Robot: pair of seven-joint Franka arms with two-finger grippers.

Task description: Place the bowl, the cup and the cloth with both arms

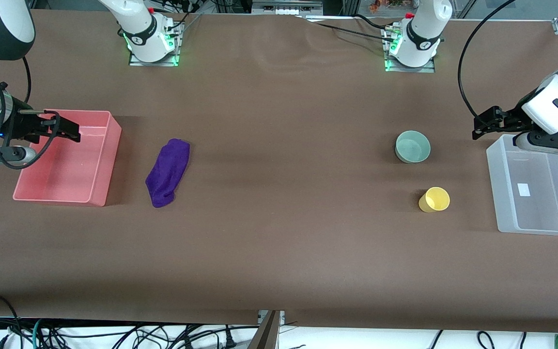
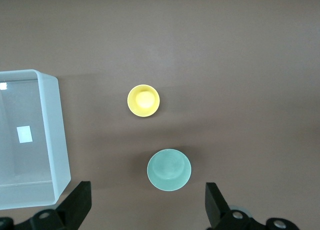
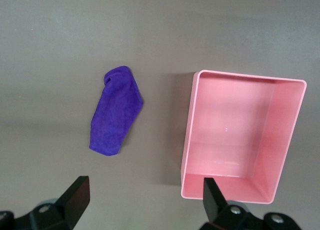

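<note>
The pale green bowl [image 1: 412, 146] stands upright on the brown table toward the left arm's end. The yellow cup [image 1: 435, 199] is nearer the front camera than the bowl. The purple cloth [image 1: 168, 172] lies crumpled beside the pink bin, toward the right arm's end. My left gripper [image 1: 477, 128] hangs open and empty in the air at the clear bin's edge. In the left wrist view it [image 2: 147, 210] looks down on the bowl [image 2: 169, 169] and cup [image 2: 143, 100]. My right gripper [image 1: 71, 131] is open and empty over the pink bin. In the right wrist view it [image 3: 145, 202] shows the cloth [image 3: 115, 118].
An empty pink bin [image 1: 107, 160] sits at the right arm's end of the table, seen too in the right wrist view [image 3: 187, 135]. An empty clear plastic bin [image 1: 502, 194] sits at the left arm's end, beside the cup [image 2: 57, 135]. Both arm bases stand along the table's back edge.
</note>
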